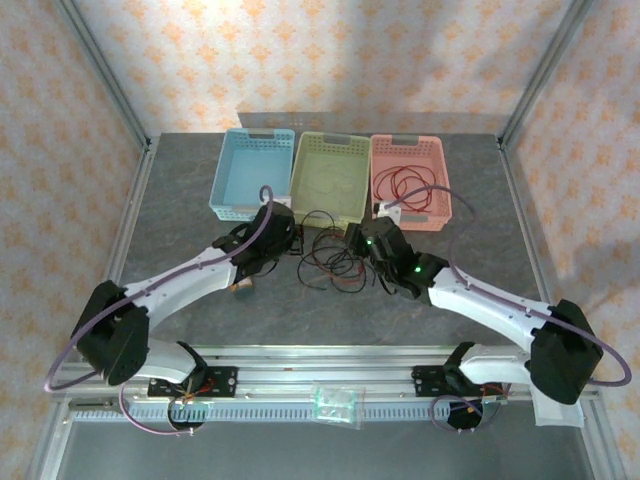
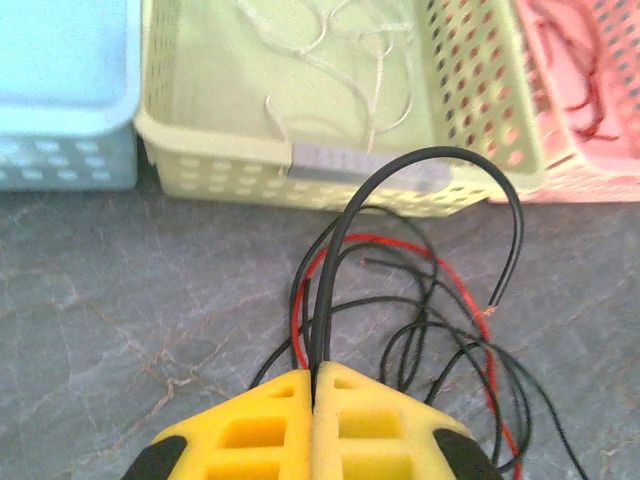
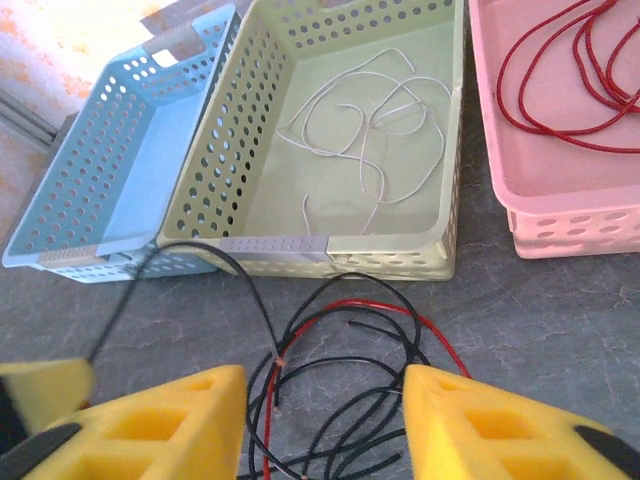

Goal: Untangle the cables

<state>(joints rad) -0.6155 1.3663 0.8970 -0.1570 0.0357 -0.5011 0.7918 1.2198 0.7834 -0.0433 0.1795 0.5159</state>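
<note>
Grey tabletop (image 1: 180, 205) is carrying tangled cables (image 1: 333, 260) mid-frame in top view. Left hand (image 2: 313, 380) is pinching black cable (image 2: 430, 155), prob. to pull its loop free; right hand (image 3: 322, 390) is hovering spread above tangle.

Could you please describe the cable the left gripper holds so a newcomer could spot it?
Find the pale green basket, the middle of three at the far side of the table; a tangle of thin cables lies in front of it. The one meant is the black cable clamped in the left gripper: it alone arches high, while the red cable and other black loops lie low.
</note>
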